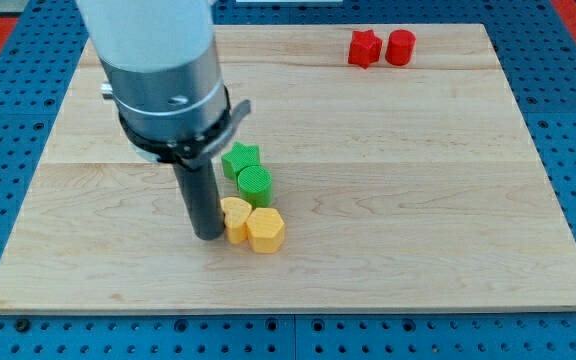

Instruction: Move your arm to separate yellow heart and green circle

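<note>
Dark and stiff, my tip (207,236) has no gripper to open or close; it touches the yellow heart (235,218) from the view's left. Green circle (255,183) sits just above it. Both look light, hard and slidey, so push the heart's side, don't grab.

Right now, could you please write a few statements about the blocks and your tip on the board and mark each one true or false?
1. My tip is just to the view's left of the yellow heart. True.
2. The green circle sits far from the yellow heart. False: it is right above it in the view, apparently touching.
3. Two red blocks lie near the view's top right. True.
4. The green star lies at the view's bottom edge. False: it is just above the green circle.
5. A yellow hexagon adjoins the yellow heart on the view's right. True.
</note>
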Motion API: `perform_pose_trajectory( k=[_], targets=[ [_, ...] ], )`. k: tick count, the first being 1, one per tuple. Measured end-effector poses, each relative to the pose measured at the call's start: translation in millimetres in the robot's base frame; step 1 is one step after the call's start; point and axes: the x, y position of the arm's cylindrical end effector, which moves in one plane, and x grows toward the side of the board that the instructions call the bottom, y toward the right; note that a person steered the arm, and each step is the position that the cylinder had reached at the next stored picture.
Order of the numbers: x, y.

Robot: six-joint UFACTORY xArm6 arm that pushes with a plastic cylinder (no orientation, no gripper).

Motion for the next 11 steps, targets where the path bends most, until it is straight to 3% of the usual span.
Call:
perform_pose_trajectory(
  k=[1,4,5,6,7,9,11],
  targets=[
    [1,12],
    [29,-32],
    [9,-33],
    [-29,3],
    [-43,43],
    [-55,59],
    [-102,122]
  ],
)
